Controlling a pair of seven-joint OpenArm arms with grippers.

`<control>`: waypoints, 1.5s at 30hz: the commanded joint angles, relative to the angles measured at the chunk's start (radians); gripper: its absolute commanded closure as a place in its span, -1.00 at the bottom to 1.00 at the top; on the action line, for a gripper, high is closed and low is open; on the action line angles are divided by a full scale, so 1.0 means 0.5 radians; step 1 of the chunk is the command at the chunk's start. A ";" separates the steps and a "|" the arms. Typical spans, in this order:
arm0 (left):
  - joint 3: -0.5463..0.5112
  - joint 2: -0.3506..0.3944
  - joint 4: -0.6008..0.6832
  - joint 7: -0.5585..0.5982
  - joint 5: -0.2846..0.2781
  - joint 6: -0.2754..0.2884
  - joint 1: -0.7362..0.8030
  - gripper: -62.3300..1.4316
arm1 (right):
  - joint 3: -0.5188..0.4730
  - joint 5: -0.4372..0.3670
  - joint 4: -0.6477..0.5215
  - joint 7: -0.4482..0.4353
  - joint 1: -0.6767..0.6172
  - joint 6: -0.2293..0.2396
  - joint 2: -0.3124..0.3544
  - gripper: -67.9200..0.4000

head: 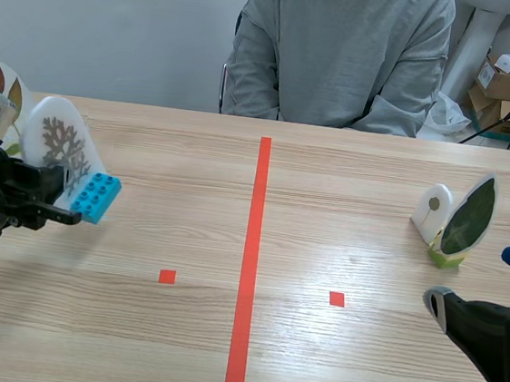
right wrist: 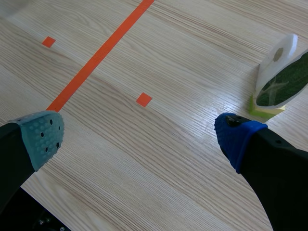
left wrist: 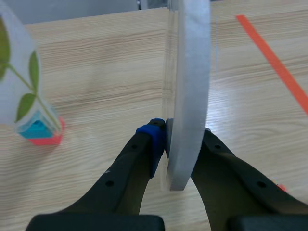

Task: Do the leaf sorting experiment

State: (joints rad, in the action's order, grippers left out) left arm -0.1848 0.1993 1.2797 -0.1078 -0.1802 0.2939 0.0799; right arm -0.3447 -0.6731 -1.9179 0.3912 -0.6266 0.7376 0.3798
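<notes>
The left gripper (head: 52, 199) is clamped on a white oval card printed with a brown branching leaf (head: 60, 139). It holds the card tilted over the left side of the pale wooden table (head: 336, 373), with the card's light blue studded brick base (head: 96, 196) sticking out in front.

The left wrist view shows the pads pinching only the flat faces near the card's edge. I'd worry the card pivots or slips, or that the brick pops off if it lands hard. A swing could also knock the white card with a green sprig (left wrist: 21, 82) nearby.

The right gripper (right wrist: 139, 139) is wide open and empty, near the dark green leaf card on a yellow-green brick (right wrist: 283, 83).

The far-left cards are cut off. The blue brick is held clear of the table.
</notes>
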 commanded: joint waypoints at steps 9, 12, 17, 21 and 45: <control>-0.156 0.076 -0.492 0.075 0.076 -0.094 -0.390 0.83 | 0.007 -0.014 -0.032 -0.014 0.024 0.016 0.027 -0.92; -0.163 0.134 -0.616 0.105 0.095 -0.130 -0.460 0.83 | 0.007 -0.015 -0.032 -0.002 0.024 0.016 0.027 -0.92; -0.174 0.207 -0.739 0.139 0.133 -0.188 -0.532 0.83 | 0.007 -0.015 -0.032 0.015 0.024 0.016 0.027 -0.92; -0.174 0.243 -0.790 0.179 0.146 -0.198 -0.548 0.83 | 0.007 -0.015 -0.032 0.016 0.024 0.016 0.027 -0.92; -0.170 0.259 -0.912 0.163 0.146 -0.194 -0.553 0.68 | 0.007 -0.016 -0.032 0.022 0.024 0.016 0.027 -0.92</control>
State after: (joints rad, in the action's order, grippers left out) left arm -0.2615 0.3214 0.8070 -0.0372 -0.1020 0.1944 -0.1852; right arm -0.3447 -0.6704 -1.9179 0.4099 -0.6266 0.7376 0.3798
